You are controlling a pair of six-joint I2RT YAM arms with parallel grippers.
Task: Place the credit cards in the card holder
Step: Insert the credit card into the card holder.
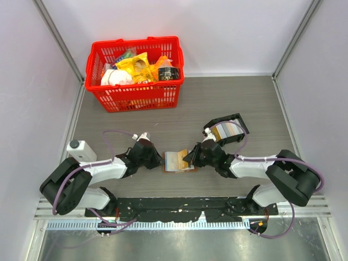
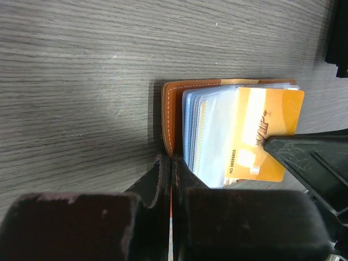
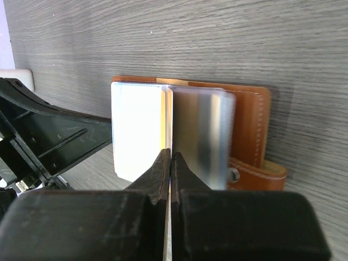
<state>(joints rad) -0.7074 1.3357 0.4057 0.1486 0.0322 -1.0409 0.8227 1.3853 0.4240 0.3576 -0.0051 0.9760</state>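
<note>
Left wrist view: left gripper (image 2: pixel 172 163) pinches the card holder (image 2: pixel 173 117) near the table's (image 2: pixel 81 81) near edge, steadying it while the right gripper (image 3: pixel 169 157), clenched, feeds in the yellow-orange card (image 2: pixel 263 133).

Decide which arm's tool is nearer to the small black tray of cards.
Right. The right tool sits at the open wallet, just below and left of the black tray. The left tool is at the wallet's far side, farther away.

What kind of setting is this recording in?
Likely a lab test cell: plain white walls enclosing a grey wood-grain table, with staged props such as a red shopping basket.
</note>
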